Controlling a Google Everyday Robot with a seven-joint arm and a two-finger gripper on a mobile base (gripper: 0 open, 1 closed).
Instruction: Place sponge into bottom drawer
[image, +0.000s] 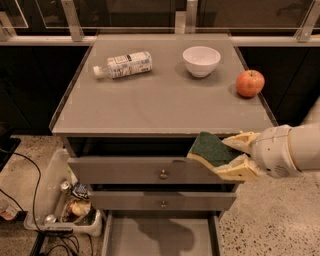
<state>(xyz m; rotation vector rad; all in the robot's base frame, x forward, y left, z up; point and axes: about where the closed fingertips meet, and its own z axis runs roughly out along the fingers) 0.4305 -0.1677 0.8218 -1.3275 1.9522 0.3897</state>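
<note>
The sponge, dark green on top with a yellow foam body, is held in my gripper, whose cream fingers are shut on it. It hangs in the air in front of the cabinet, past the counter's front edge, level with the top knobbed drawer. The bottom drawer is pulled out below, a wide grey tray with a bare flat floor, down and left of the sponge. My white arm comes in from the right edge.
On the counter lie a plastic bottle on its side, a white bowl and a red apple. A second knobbed drawer sits above the open one. A clear bin of clutter and cables are on the floor at left.
</note>
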